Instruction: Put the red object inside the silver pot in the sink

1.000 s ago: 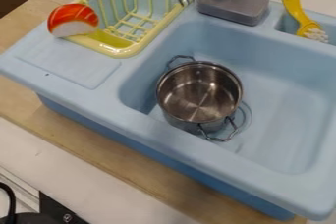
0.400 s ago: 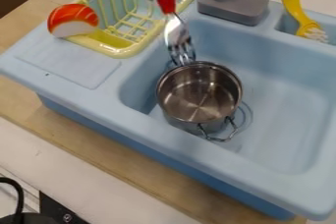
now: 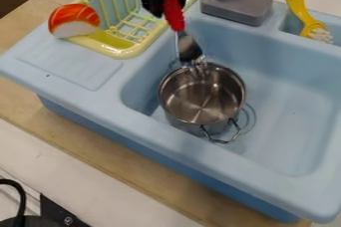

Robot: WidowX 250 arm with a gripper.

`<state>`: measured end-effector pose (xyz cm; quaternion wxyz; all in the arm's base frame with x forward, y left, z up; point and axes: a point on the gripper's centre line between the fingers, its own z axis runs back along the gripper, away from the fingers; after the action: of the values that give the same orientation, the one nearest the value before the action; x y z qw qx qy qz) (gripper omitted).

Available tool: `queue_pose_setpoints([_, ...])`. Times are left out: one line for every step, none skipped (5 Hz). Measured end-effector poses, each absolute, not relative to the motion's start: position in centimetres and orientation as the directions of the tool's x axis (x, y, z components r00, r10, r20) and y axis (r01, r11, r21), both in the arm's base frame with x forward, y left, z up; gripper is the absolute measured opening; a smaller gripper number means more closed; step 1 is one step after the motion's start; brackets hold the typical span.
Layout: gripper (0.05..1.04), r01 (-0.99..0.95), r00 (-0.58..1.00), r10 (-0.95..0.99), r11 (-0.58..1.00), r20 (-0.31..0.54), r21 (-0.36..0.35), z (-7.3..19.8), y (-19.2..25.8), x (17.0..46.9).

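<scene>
We're pinching the red-handled fork (image 3: 175,18) in the end effector (image 3: 168,3), long axis running down toward the silver pot (image 3: 203,99), tines by its far rim.

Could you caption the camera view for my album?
A robot's black hand holds a red-handled fork, tines down, at the silver pot in a blue toy sink.

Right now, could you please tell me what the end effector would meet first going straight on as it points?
The fork in the end effector would likely meet the silver pot first, at its far rim or inside; depth is unclear.
</scene>
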<state>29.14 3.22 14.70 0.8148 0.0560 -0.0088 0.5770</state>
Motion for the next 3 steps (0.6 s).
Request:
queue_pose_setpoints([0.377, -0.958, 0.285, 0.954, 0.28, 0.088, 0.066, 13.5, 2.9, 29.4])
queue_pose_setpoints([0.377, -0.98, 0.195, 0.977, 0.191, 0.091, 0.049, 12.0, 2.1, 29.1])
queue_pose_setpoints([0.377, -0.986, 0.163, 0.985, 0.161, 0.061, 0.03, 11.3, 1.9, 29.1])
